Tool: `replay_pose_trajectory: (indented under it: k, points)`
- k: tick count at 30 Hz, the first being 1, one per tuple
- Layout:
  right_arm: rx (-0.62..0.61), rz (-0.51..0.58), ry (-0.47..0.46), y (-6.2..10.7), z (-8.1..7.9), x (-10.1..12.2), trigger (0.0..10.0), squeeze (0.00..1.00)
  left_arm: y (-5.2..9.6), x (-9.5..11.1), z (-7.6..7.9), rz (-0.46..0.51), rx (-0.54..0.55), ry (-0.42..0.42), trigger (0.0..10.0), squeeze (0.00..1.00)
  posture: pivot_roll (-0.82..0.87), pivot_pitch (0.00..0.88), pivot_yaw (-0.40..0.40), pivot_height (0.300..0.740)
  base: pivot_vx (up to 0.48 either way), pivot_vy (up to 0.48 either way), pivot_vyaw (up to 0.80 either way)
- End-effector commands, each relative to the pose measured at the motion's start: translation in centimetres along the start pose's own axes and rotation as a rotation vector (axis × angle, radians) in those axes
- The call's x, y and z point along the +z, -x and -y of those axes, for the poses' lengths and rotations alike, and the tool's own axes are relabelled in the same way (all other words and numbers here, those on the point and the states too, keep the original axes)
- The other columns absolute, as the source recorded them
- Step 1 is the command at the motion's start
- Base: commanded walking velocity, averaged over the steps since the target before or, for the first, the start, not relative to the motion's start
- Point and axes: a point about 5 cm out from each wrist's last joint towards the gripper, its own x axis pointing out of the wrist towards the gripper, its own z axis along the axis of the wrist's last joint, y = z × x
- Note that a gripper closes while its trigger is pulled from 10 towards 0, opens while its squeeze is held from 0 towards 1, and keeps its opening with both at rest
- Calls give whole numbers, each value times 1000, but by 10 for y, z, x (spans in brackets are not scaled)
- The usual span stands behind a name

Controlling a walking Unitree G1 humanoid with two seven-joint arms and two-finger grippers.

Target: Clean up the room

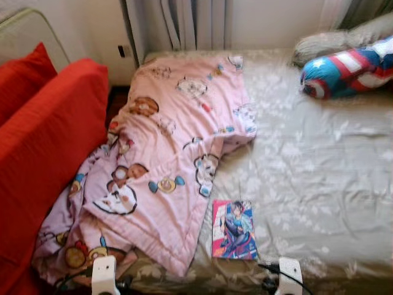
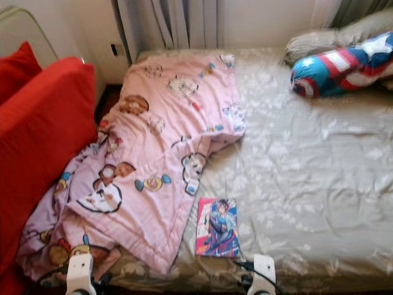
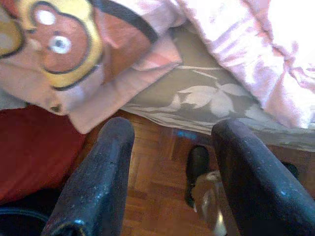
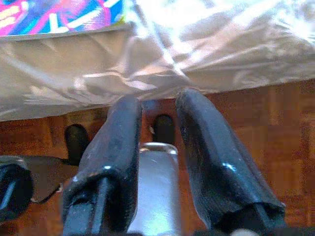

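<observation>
Right now the robot stands at the near edge of a bed covered by a grey-beige sheet with a pale leaf print (image 1: 319, 166), both arms low. The left tool (image 3: 170, 167) hangs just off the bed's near-left corner with its black fingers (image 3: 98, 177) apart and empty over the wooden parquet floor (image 3: 157, 196); the right tool (image 4: 157, 162) hangs just off the near edge, above bed height, its fingers only narrowly parted and holding nothing. A crumpled pink quilt printed with cartoon animals (image 1: 172, 153) sprawls along the bed's left side, one end spilling over the near-left corner toward the floor. A flat, brightly coloured comic book (image 1: 234, 229) lies at the near edge, just beside the quilt's hem. I judge the book the easiest first pick, but it is thin and flush on soft bedding, so fingers may slide over it or pinch the sheet instead. Tugging the quilt could drag the book off the edge. Red cushions (image 1: 43, 147) crowd the left side, limiting the left arm's swing. A star-and-stripe bolster pillow (image 1: 347, 67) rests at the far-right corner, well apart.
</observation>
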Motion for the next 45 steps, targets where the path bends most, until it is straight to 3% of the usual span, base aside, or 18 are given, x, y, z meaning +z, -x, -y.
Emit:
replay_pose_trajectory:
  k: [1, 29, 32, 36, 39, 45]
  points:
    - [-4, -22, -12, 1, 2, -7, 10000, 0, 2, -7, -1, -25, 3, -10, 10000, 0, 25, 121, 36, 740, 0, 0, 0]
    - [0, 5, 12, 0, -2, -1, 10000, 0, 2, -6, 1, -14, -2, -7, 10000, 0, 24, 124, 35, 740, 0, 0, 0]
    - [14, 86, 13, -1, -3, 14, 10000, 0, 0, 7, 1, 58, -7, -3, 10000, 0, 21, 126, 35, 740, 0, 0, 0]
    - [55, 218, 77, -3, -9, 42, 10000, 0, -5, 42, 1, 227, -39, 34, 10000, 0, 24, 130, 26, 740, 0, 0, 0]
    - [79, 354, 75, -1, -14, 69, 10000, 0, -4, 75, 0, 382, -101, 22, 10000, 0, 17, 127, 21, 740, 0, 0, 0]
    - [83, 469, 42, 3, -13, 85, 10000, 0, 5, 93, -2, 527, -113, 13, 10000, 0, 1, 123, 14, 740, 0, 0, 0]
